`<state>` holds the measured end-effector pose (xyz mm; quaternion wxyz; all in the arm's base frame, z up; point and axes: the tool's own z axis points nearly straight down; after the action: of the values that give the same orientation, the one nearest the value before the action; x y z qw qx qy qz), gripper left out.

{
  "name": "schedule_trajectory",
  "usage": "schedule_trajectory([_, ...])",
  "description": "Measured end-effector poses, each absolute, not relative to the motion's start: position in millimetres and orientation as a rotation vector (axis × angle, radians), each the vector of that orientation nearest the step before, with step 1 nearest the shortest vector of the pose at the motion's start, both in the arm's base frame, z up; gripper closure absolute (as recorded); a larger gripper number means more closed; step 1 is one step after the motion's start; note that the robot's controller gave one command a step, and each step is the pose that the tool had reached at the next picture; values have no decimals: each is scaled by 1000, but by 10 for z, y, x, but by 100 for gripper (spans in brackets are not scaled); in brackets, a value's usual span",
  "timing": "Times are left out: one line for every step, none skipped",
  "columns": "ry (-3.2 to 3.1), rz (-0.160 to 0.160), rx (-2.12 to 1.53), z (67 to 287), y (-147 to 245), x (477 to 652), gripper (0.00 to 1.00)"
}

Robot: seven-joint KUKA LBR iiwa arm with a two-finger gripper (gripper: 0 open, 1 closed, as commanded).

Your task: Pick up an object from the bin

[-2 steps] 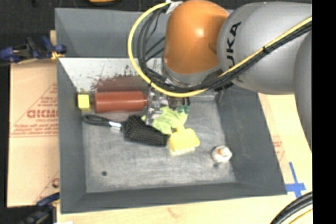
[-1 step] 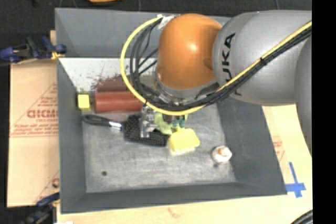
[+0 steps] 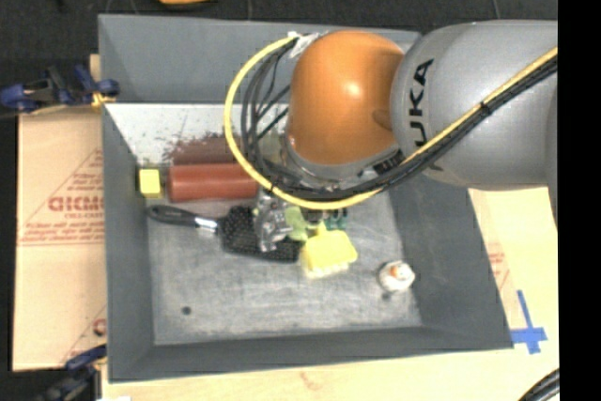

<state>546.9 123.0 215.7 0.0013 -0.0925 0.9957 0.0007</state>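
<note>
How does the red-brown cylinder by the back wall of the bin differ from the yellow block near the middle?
The red-brown cylinder is dark, long and round; the yellow block is bright, short and squarish. The cylinder is clearly the longer of the two. The cylinder lies along the back wall; the block lies nearer the middle, close beside the gripper. Both rest on the floor of the bin.

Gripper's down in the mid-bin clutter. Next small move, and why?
Probably a slight shift toward the view's left before grasping. The gripper sits at the right edge of the black brush head, with the yellow block and a green piece crowded close beside it; centring on the brush would likely keep those neighbours out of the grasp.
</note>
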Motion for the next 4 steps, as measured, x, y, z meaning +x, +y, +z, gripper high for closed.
schedule_trajectory([3125,1,-314,1693,1561,5465,0])
schedule_trajectory([3123,2,-312,1706,1556,5472,0])
schedule_trajectory([3124,5,-220,1377,1460,5569,0])
schedule_trajectory([3135,7,45,903,1140,5958,0])
